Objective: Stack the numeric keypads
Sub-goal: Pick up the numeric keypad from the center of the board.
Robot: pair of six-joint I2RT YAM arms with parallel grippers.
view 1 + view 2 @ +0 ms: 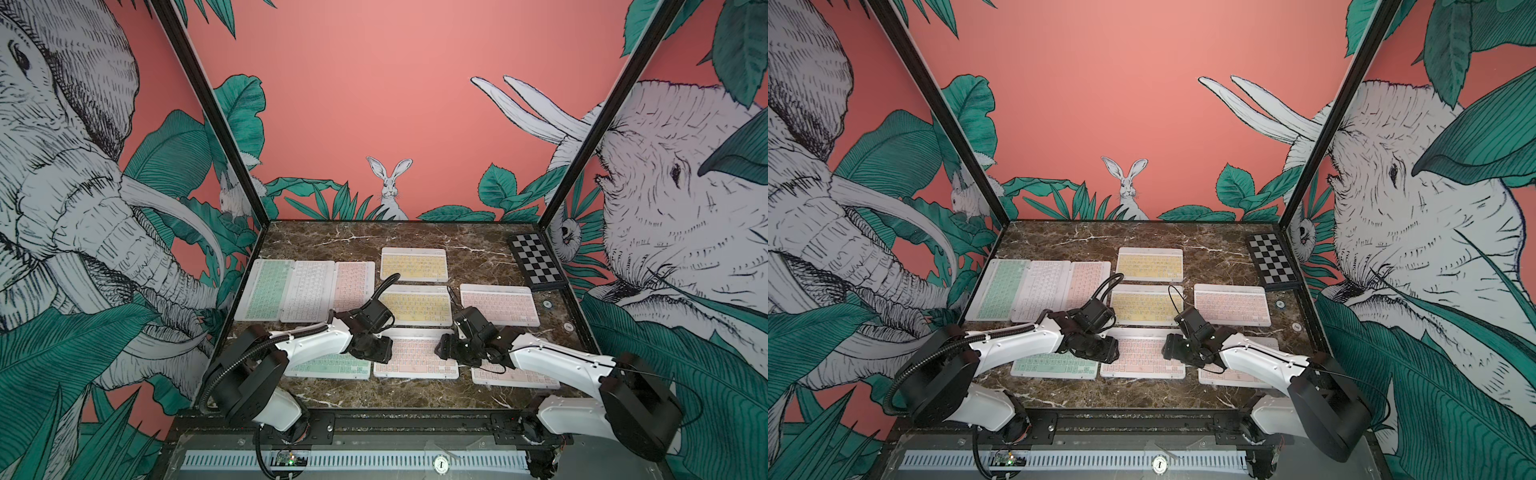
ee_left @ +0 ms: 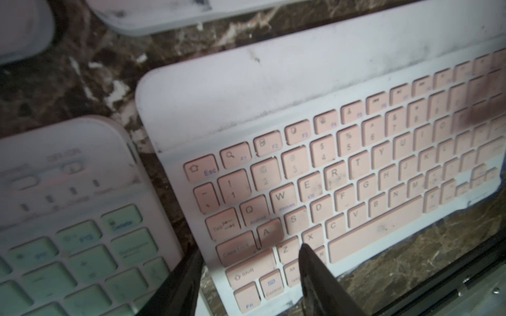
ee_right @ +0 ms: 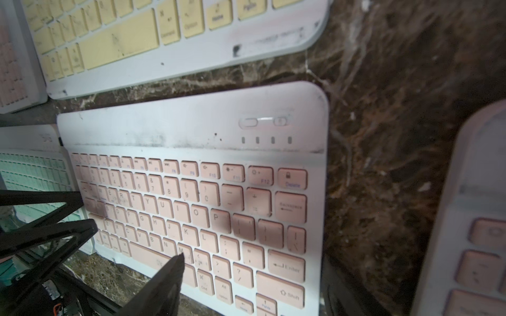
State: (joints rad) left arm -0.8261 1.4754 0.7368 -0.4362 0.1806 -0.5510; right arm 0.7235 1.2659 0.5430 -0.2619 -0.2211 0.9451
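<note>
Keypads, white frames: near-centre keypad (image 1: 415,358) pink keys; centre keypad (image 1: 419,308) yellow; far-left keypad (image 1: 266,291) mint. Table (image 1: 357,239) brown marble, white veins. Board (image 1: 536,259) black-white checks.

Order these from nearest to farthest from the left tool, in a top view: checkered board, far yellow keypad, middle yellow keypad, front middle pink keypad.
1. front middle pink keypad, under the left tool.
2. middle yellow keypad, just behind it.
3. far yellow keypad, back row.
4. checkered board, far right corner.
</note>
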